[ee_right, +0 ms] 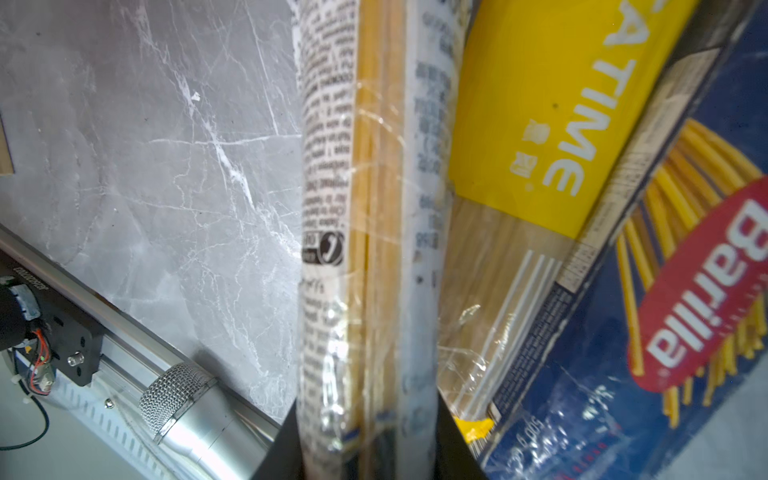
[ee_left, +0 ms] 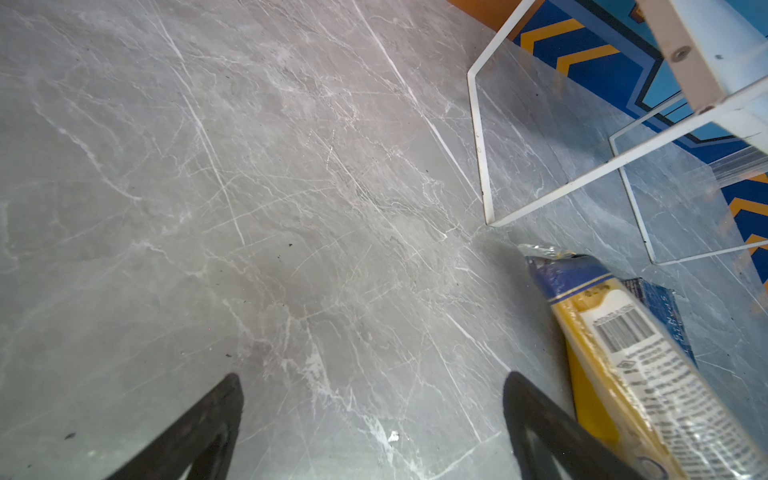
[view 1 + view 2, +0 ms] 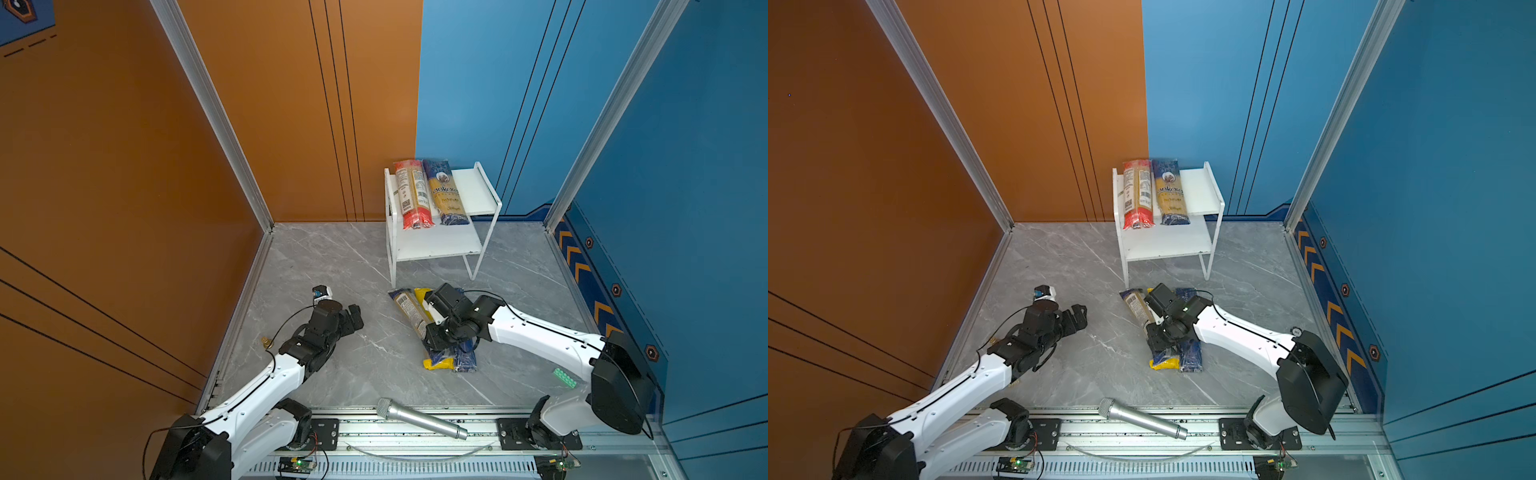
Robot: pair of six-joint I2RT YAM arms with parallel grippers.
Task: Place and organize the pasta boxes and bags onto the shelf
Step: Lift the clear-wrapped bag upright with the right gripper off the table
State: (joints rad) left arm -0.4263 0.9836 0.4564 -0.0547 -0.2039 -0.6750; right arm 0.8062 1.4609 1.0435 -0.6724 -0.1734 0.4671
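Right gripper is clamped on the navy-ended spaghetti bag, apparently toward its near end. The bag is held above the floor pile, clear of the yellow bag, with the Barilla box just right. Keep lifting straight up before swinging so the neighbours don't drag. The grip looks off-centre, so expect the far end to sag. Shelf stands just beyond the pile, with the red-ended bag and ankara bag on its top board and bare board to their right. Left gripper is wide open and empty, left of the pile.

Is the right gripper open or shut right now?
Shut on the navy-ended spaghetti bag: in the right wrist view the right gripper clamps it from both sides.
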